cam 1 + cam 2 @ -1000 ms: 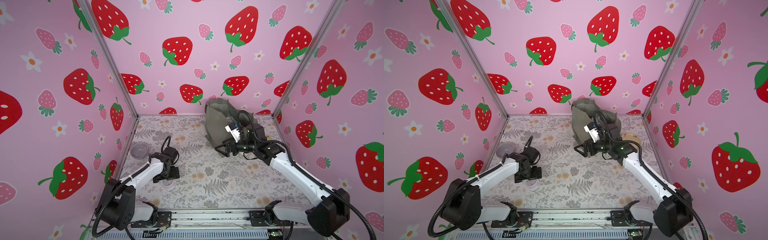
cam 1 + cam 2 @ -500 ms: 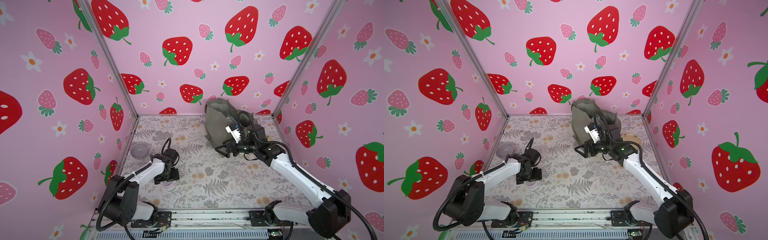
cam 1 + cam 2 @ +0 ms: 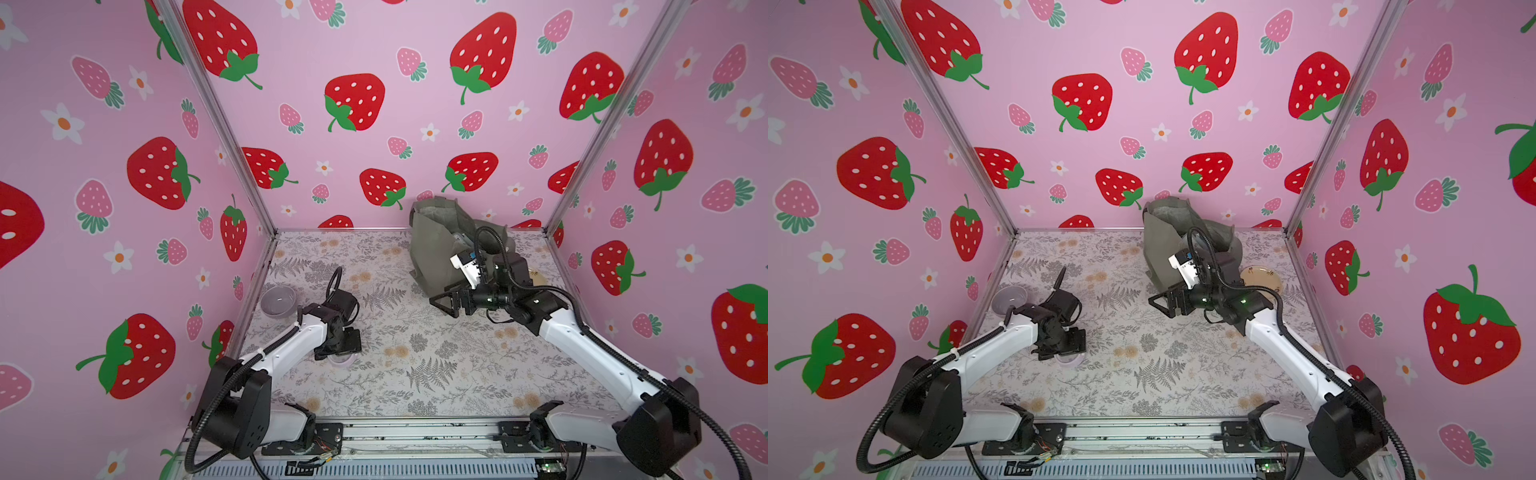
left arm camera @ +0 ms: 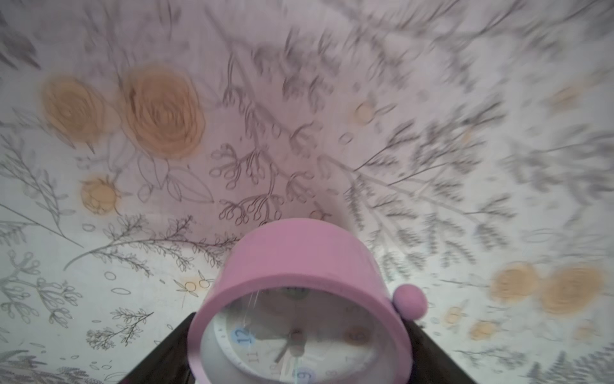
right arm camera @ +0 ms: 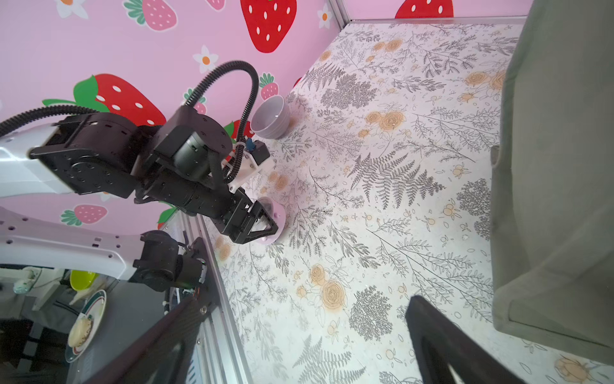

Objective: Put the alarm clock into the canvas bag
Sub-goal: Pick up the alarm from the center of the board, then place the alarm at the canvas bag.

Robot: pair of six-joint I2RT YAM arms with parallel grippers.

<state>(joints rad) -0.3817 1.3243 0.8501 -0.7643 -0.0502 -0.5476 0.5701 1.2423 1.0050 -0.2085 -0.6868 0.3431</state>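
Observation:
The pink round alarm clock (image 4: pixel 299 282) lies face up on the floral mat near the front left, seen in both top views (image 3: pixel 343 360) (image 3: pixel 1070 360). My left gripper (image 4: pixel 299 319) points down over it, one dark finger (image 4: pixel 159 349) pressed against each side, shut on the clock. The grey-green canvas bag (image 3: pixel 436 245) (image 3: pixel 1163 245) stands at the back right with its mouth open upward. In front of the bag, my right gripper (image 3: pixel 442 301) (image 5: pixel 305 302) hovers high and open, with nothing between its fingers. Beside it in the right wrist view rises the bag's side (image 5: pixel 558 166).
A lilac-grey bowl (image 3: pixel 277 301) (image 5: pixel 270 118) sits by the left wall, behind my left arm. A tan plate (image 3: pixel 1260 279) lies at the right wall, behind my right arm. Pink strawberry walls close three sides.
My left gripper's fingers have closed in against the alarm clock's sides, and the wrist has shifted slightly. The right arm and the bag have stayed put.

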